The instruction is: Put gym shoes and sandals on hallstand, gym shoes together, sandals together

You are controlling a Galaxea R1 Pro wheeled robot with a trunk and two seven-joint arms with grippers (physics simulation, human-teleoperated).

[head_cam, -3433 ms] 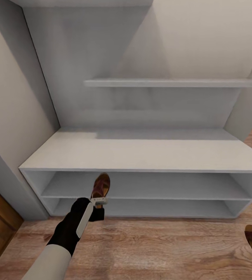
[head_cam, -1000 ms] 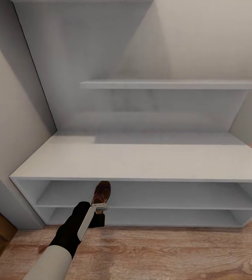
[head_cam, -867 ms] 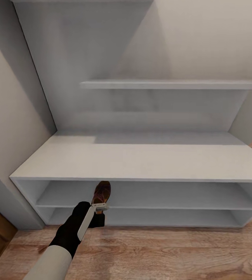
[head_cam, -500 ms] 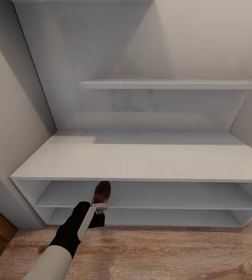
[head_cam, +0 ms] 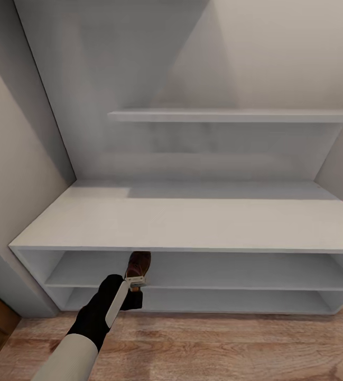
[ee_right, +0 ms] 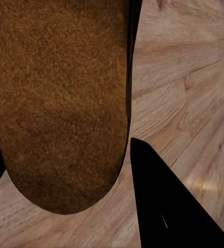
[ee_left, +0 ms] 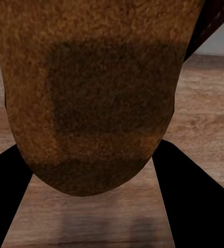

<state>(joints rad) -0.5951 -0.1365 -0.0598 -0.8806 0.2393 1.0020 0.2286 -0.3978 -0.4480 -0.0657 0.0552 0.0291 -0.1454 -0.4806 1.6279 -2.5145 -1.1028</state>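
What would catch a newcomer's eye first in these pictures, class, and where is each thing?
First, the wide white hallstand, with a bare bench top and two open shelves, standing against the wall. Next, the left gripper holding a brown sandal up at the front of the upper shelf opening, left of centre. The right wrist view shows a second sandal held between dark jaws over the wood-plank floor.

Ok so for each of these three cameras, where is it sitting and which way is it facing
Head view: on the robot's head, looking down at the hallstand; left arm shows, left gripper holding a sandal.
Left wrist view: near that gripper, facing the sandal's sole between dark fingers.
Right wrist view: near the right gripper, facing the second sandal.
Both wrist views share the corridor floor.
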